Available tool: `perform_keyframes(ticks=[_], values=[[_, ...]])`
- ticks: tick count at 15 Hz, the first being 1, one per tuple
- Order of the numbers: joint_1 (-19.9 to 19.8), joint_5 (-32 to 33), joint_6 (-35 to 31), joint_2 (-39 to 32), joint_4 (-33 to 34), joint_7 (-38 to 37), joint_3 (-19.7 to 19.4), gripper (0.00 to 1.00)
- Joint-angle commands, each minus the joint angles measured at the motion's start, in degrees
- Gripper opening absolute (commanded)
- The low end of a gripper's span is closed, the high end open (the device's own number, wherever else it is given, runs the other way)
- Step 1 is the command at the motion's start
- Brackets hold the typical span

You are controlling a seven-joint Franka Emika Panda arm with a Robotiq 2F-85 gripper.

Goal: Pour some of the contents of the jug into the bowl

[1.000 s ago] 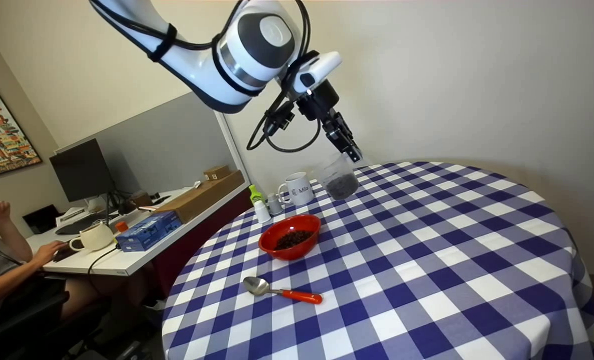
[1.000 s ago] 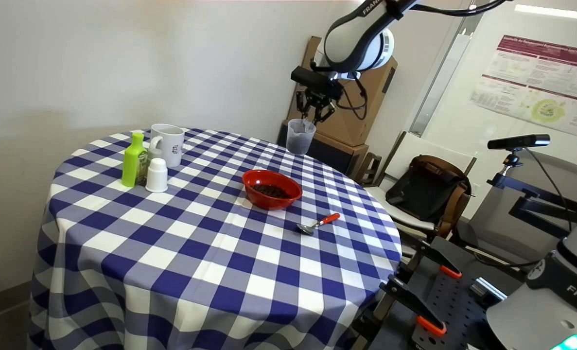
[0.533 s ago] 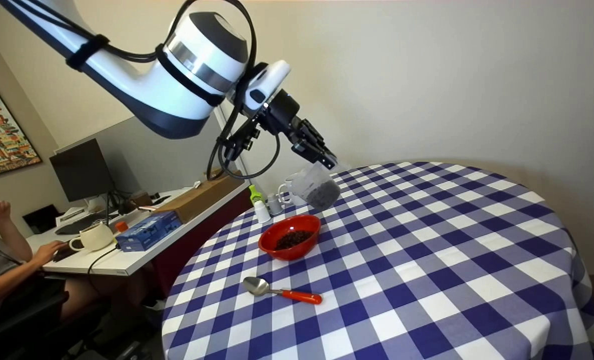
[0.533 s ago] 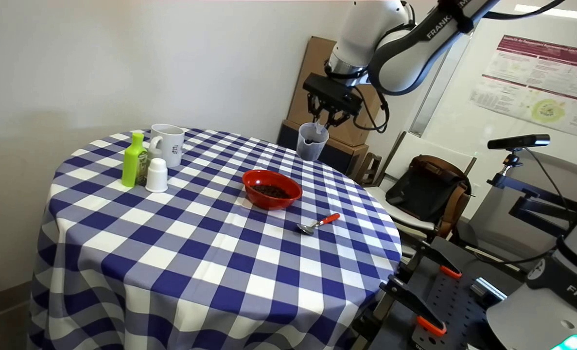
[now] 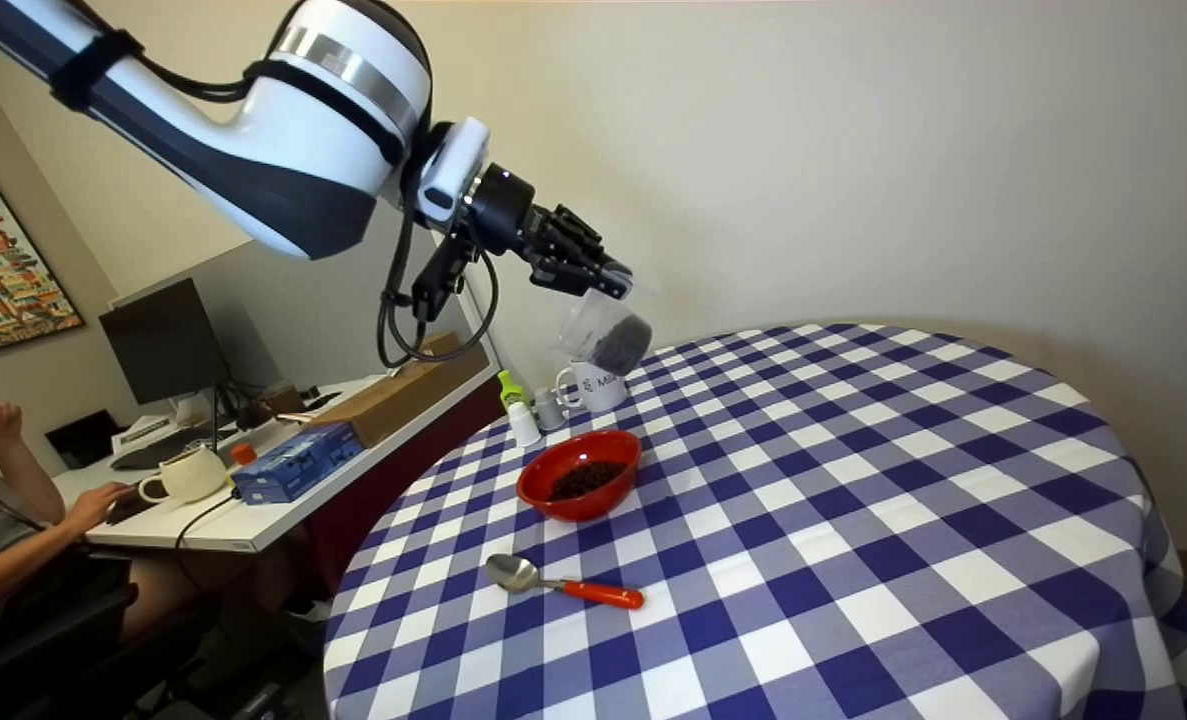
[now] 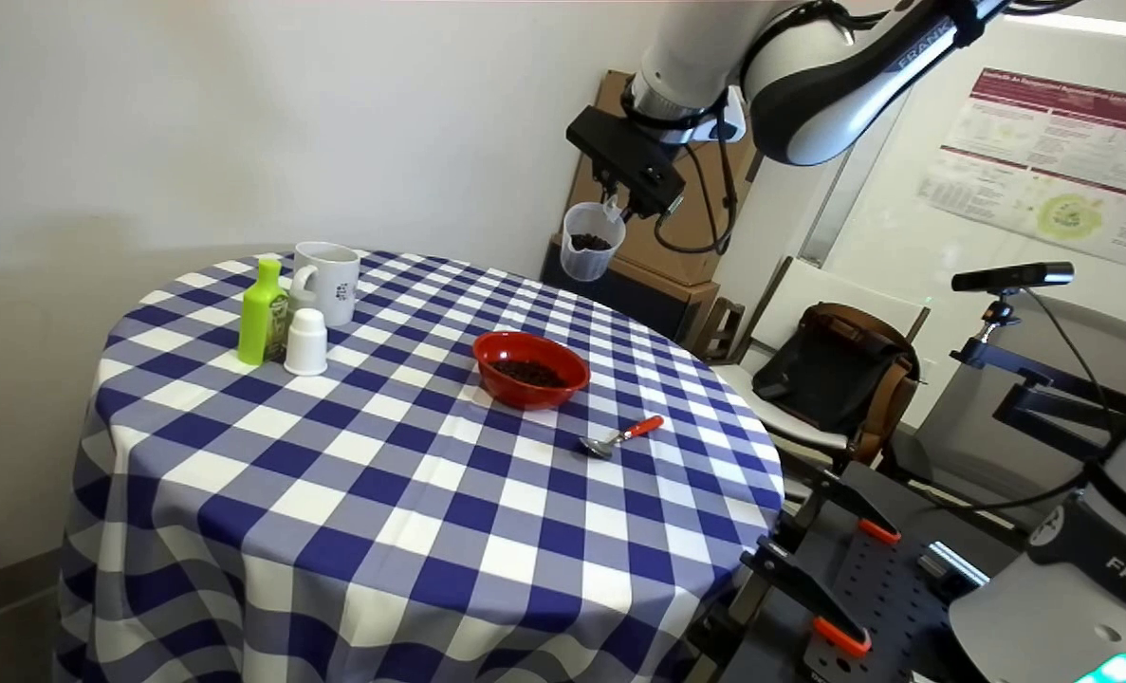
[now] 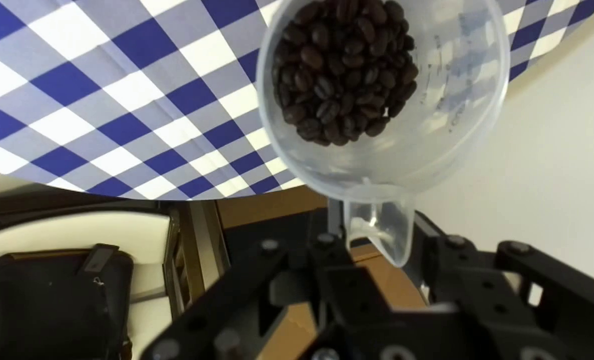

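The clear plastic jug (image 5: 595,330) hangs in the air above the table, behind and above the red bowl in both exterior views. It also shows in an exterior view (image 6: 583,264). It is tilted, and dark beans (image 7: 347,75) lie in its bottom in the wrist view. My gripper (image 7: 378,225) is shut on the jug's handle; it also shows in an exterior view (image 5: 613,282). The glossy red bowl (image 5: 588,507) stands upright on the checked cloth with dark beans in it. It also shows in an exterior view (image 6: 525,394). The bowl is out of the wrist view.
A spoon with an orange handle (image 5: 603,594) lies near the bowl. A white mug (image 6: 335,289), a green bottle (image 6: 257,323) and a white shaker (image 6: 306,343) stand together on the round table (image 6: 411,531). A wall (image 5: 903,170) rises behind the table.
My gripper has carried the jug leftward in an exterior view, closer to the bowl, and lately upward. The jug has tilted more, so its beans show through the opening. Bowl and spoon have not moved.
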State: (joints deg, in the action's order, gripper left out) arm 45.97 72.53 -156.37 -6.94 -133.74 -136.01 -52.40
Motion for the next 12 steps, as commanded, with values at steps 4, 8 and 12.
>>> perform_keyframes(ticks=[4,8,12], values=[[-3.05,21.18,19.76,5.97,-7.82,-22.29,14.33,0.07],[-16.24,19.66,27.76,8.6,-11.06,-19.45,33.13,0.07],[-27.88,20.0,29.3,8.86,-12.73,-20.86,46.57,0.07]])
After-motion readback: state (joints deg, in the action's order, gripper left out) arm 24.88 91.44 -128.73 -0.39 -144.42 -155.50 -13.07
